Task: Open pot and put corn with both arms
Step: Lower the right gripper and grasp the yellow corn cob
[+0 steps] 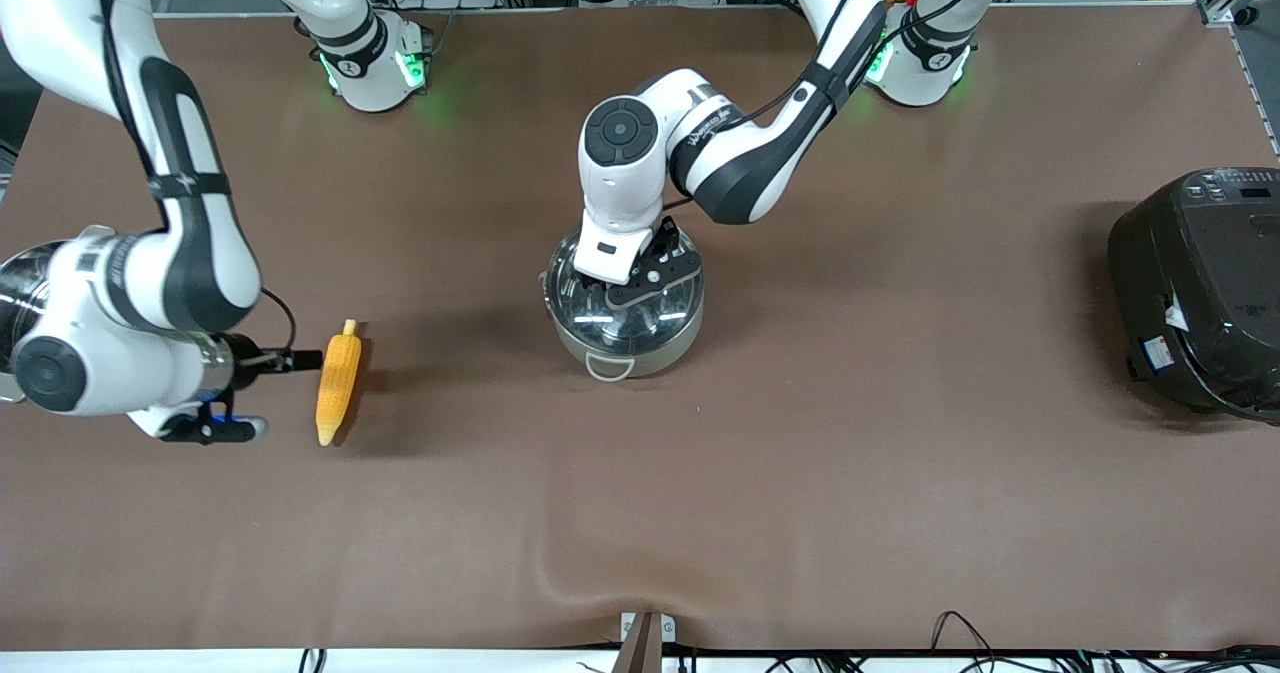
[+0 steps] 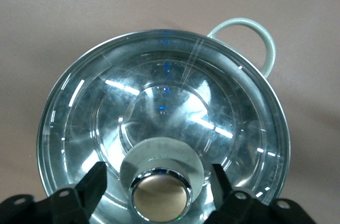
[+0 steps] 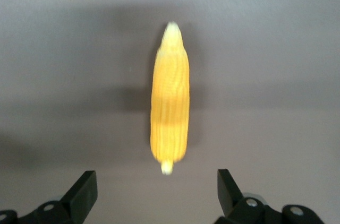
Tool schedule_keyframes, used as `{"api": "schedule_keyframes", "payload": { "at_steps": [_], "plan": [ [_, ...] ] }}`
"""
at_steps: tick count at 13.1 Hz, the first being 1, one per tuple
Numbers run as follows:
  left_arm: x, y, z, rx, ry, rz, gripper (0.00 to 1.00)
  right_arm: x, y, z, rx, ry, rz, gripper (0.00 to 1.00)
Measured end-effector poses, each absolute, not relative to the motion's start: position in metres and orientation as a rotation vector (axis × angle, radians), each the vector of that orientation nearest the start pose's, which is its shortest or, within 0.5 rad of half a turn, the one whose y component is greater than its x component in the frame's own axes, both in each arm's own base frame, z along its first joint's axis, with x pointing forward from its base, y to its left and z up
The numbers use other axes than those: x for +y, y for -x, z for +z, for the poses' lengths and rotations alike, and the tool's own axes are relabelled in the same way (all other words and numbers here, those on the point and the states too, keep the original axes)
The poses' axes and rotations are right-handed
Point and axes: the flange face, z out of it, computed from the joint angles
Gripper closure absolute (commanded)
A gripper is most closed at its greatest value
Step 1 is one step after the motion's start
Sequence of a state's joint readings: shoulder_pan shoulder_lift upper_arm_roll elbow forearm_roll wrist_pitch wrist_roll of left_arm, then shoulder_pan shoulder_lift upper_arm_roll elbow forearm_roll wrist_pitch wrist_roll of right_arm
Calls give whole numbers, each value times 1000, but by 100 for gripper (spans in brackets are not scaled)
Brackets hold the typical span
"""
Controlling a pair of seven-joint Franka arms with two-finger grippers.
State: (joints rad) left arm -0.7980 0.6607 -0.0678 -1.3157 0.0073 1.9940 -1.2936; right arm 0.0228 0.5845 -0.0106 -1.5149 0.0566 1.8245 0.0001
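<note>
The steel pot (image 1: 625, 338) stands mid-table with its glass lid (image 2: 159, 112) on. My left gripper (image 1: 640, 281) is low over the lid, and it hides the knob in the front view. In the left wrist view this gripper (image 2: 159, 181) is open, with a finger on each side of the copper knob (image 2: 161, 198) and a gap on both sides. The yellow corn (image 1: 338, 383) lies on the table toward the right arm's end. My right gripper (image 1: 290, 360) hovers open and empty over the table beside the corn's pale stub. In the right wrist view the corn (image 3: 170, 107) lies ahead of this gripper (image 3: 155, 189).
A big black rice cooker (image 1: 1200, 293) stands at the left arm's end of the table. A shiny steel vessel (image 1: 15, 288) shows partly under the right arm at the view's edge. The brown cloth has a ridge (image 1: 560, 563) near the front edge.
</note>
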Motion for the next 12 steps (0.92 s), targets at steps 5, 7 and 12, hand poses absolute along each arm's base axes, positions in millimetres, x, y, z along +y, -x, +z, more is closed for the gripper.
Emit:
{"api": "schedule_keyframes", "payload": {
  "at_steps": [5,7,12],
  "plan": [
    [-554,-482,351,-688,3098,36,31,10,-671,251,28,3076,394,0],
    [-554,-482,350,-688,3095,37,35,8,-661,229,38,3082,367,0],
    [-554,-481,342,-686,3087,46,50,4,-635,195,59,3103,202,0]
  ]
}}
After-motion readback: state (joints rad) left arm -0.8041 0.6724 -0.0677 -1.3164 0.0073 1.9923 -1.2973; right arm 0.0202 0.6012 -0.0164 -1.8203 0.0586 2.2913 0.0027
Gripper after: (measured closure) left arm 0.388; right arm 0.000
